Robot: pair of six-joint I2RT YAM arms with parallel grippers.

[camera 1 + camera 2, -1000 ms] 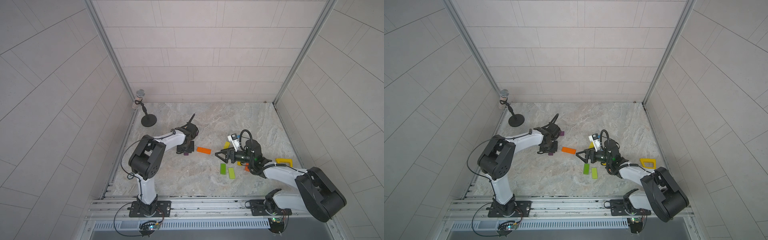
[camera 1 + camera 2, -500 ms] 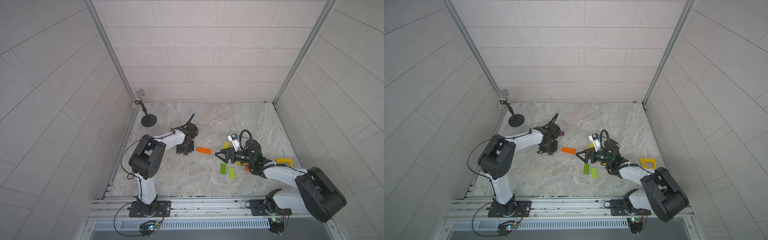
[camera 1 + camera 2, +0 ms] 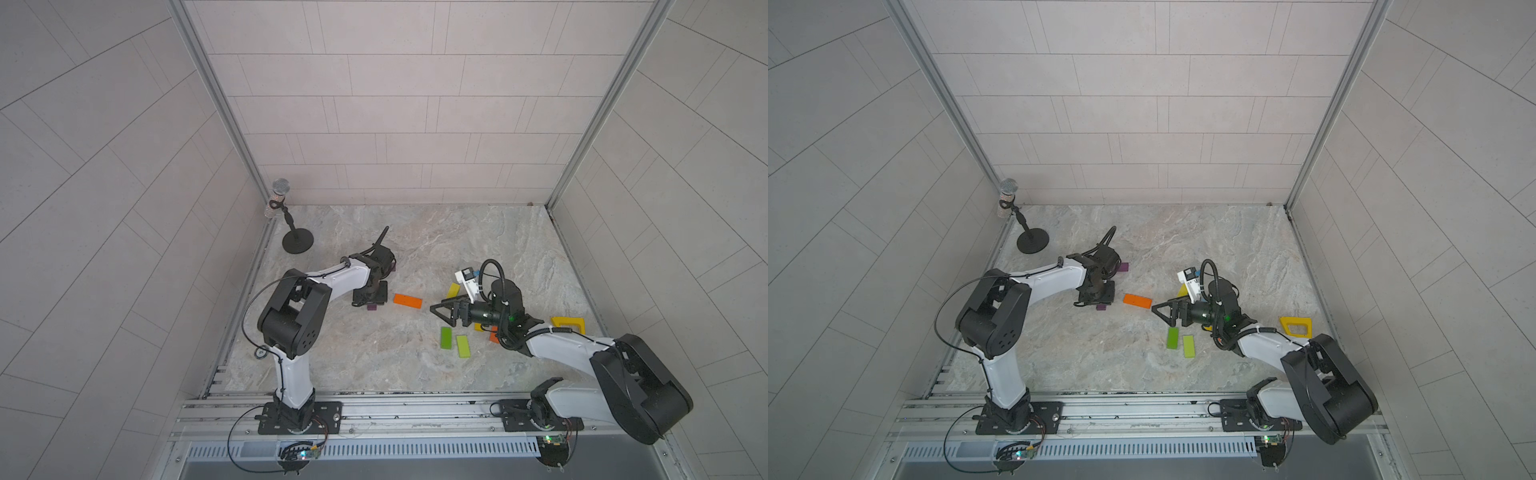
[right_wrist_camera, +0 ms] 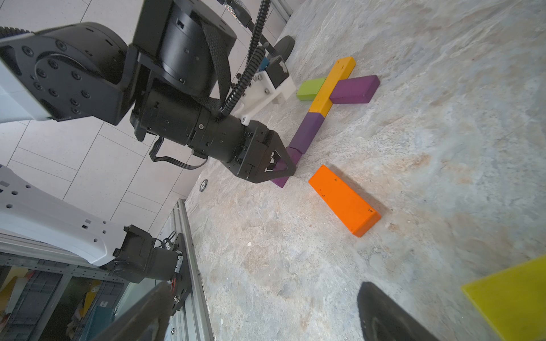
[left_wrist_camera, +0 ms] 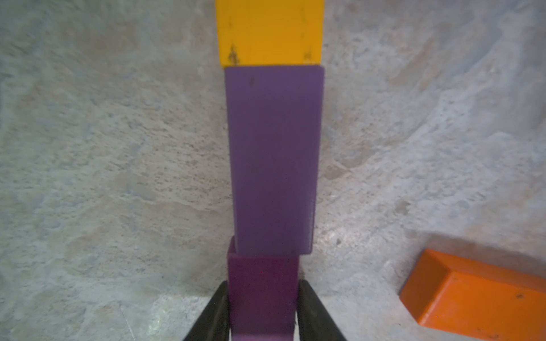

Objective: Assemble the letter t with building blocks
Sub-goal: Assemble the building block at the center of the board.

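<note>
Now | left gripper (image 5: 263, 298): jaws flank the dark purple block (image 5: 263, 274) closely; we cannot tell whether they pinch it | block lies between them, abutting the purple block (image 5: 273, 159) | right gripper (image 3: 437, 309): we see it wide open, empty

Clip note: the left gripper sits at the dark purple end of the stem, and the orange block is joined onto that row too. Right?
No. The orange block lies apart from the row, off to one side, as the right wrist view shows. The left gripper is at the dark purple end block.
</note>
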